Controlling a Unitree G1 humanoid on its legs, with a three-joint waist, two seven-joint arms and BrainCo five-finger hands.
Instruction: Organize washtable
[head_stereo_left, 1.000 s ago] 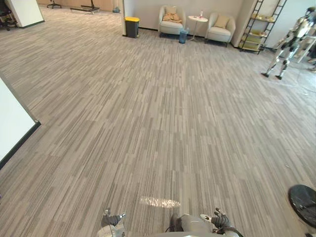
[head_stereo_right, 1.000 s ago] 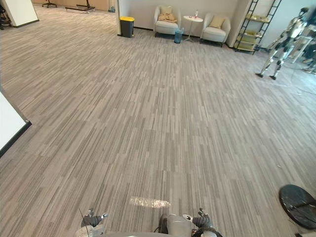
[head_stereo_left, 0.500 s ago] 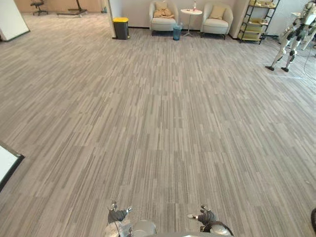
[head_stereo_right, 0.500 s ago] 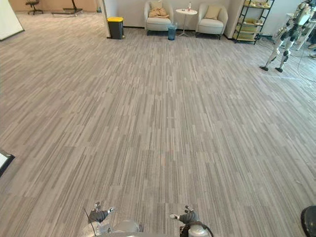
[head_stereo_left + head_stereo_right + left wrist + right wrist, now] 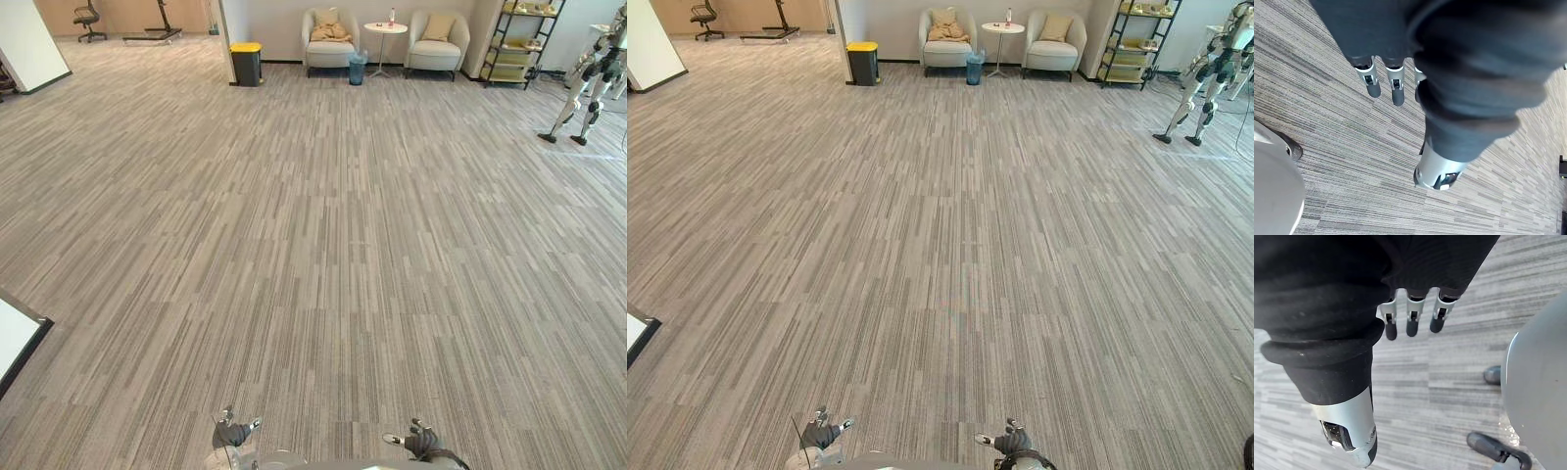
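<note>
Scene: an open room with a striped grey carpet floor; no washtable can be made out among what is seen, so its direction from either robot hand, its long axis, and which arm is nearer cannot be told.

Left robot hand: seen at the lower edge of the head views, hanging low at the robot's side. In its wrist view the fingers are held straight and slightly apart, the thumb set off from them; nothing is held, and only carpet lies beyond them.

Right robot hand: seen likewise at the lower edge of the head views. Fingers straight and relaxed, thumb apart, nothing pinched or carried.

Far wall, well apart from both robot hands:
- two pale armchairs with a small round side surface between them, a bottle standing on it;
- a blue bin just beside the round surface;
- a dark bin with yellow lid to the left;
- a ladder shelf to the right;
- a second humanoid robot standing at far right.

Judgement: any handling is dependent on the task's surface first being brought into view.
</note>
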